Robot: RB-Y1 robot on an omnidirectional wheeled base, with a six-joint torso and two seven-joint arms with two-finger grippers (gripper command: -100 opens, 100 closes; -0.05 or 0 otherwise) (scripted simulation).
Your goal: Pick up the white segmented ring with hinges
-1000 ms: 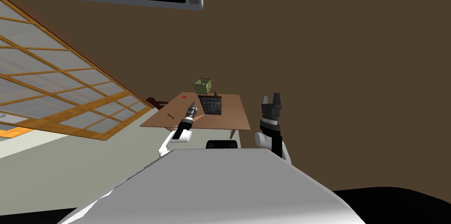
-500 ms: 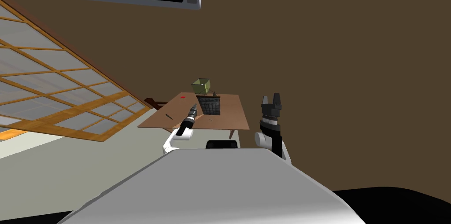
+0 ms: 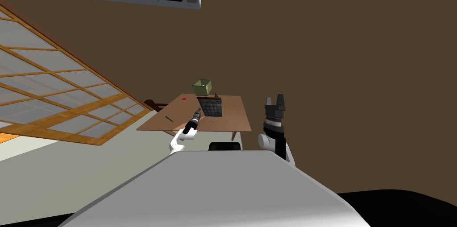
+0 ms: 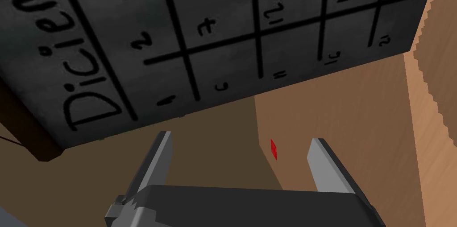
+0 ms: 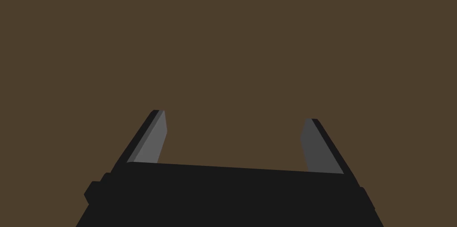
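- Left gripper [image 3: 197, 113] reaching out over the brown table [image 3: 232, 124], close to the near left corner of a dark gridded board [image 3: 211, 106].
- In the left wrist view, left gripper [image 4: 241, 138] spread wide, about a third of the frame between the blades, nothing held.
- Just ahead of those fingers, the dark board [image 4: 223, 37] with chalk-like lettering and squares; a small red piece [image 4: 273, 149] seen in the gap between the blades, lying farther off on the table [image 4: 357, 104].
- Faint pale speck [image 3: 212, 122] on the table top just on the near side of the board, possibly the white segmented ring; too small to say for sure.
- Green open box [image 3: 201, 87] at the far edge, behind the board.
- Red piece [image 3: 183, 99] toward the far left of the top; thin dark stick [image 3: 169, 118] near the left edge.
- Right gripper [image 3: 275, 103] raised beside the table's right side, pointing up, well apart from everything on it.
- Right gripper [image 5: 234, 115] likewise parted and empty, facing a plain brown wall.
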